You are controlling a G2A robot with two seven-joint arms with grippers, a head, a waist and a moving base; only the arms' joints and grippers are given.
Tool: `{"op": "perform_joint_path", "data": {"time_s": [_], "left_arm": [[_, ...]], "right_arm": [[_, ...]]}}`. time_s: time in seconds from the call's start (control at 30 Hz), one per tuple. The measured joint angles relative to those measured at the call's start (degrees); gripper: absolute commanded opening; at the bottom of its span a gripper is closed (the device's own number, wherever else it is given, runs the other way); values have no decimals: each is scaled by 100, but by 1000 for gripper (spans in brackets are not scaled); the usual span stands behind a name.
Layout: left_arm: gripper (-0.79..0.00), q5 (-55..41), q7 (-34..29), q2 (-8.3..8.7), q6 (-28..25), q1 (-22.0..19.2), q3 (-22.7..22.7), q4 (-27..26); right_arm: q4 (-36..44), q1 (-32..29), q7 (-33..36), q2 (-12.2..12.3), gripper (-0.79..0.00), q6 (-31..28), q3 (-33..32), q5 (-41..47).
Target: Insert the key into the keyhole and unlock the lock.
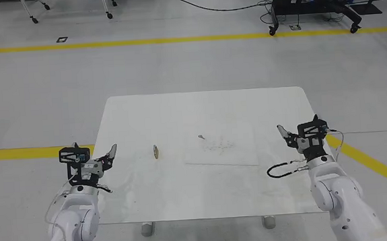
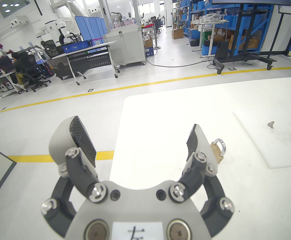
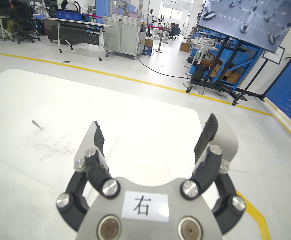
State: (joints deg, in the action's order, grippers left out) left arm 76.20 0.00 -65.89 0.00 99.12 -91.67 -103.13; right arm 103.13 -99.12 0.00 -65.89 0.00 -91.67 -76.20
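A small brass padlock (image 1: 155, 151) with a silver shackle lies on the white table (image 1: 200, 113), left of centre; the left wrist view shows the padlock (image 2: 217, 148) partly behind one finger (image 2: 197, 145). A small silver key (image 1: 201, 137) lies near the table's middle, on a thin white mat (image 1: 240, 156); the key (image 2: 270, 124) (image 3: 36, 124) appears in both wrist views. My left gripper (image 1: 93, 154) (image 2: 136, 134) hovers open at the table's left edge, apart from the padlock. My right gripper (image 1: 302, 128) (image 3: 154, 129) hovers open at the right edge, empty.
Scuff marks (image 3: 50, 147) dot the mat beside the key. Yellow floor lines (image 1: 174, 39) run around the table. A black wheeled stand (image 1: 314, 7) and cables sit on the floor far behind the table.
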Motion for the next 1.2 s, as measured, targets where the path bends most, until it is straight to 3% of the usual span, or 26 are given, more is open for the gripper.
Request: {"op": "perform_joint_path", "data": {"time_s": [0.23,0.33,0.5,0.6,1.07,1.2], "left_arm": [[0,0,0,0,0,0,0,0],[0,0,0,0,0,0,0,0],[0,0,0,0,0,0,0,0],[0,0,0,0,0,0,0,0],[0,0,0,0,0,0,0,0],[0,0,0,0,0,0,0,0]], "right_arm": [[-7,39,67,-6,0,67,18,-60],[51,340,593,-45,0,481,370,-380],[-102,1089,1487,-101,0,-156,1125,-693],[-154,1438,2056,-143,0,-81,1377,-719],[-172,1455,2088,-144,0,-91,1392,-710],[-667,1951,2403,-181,0,-622,1683,-669]]}}
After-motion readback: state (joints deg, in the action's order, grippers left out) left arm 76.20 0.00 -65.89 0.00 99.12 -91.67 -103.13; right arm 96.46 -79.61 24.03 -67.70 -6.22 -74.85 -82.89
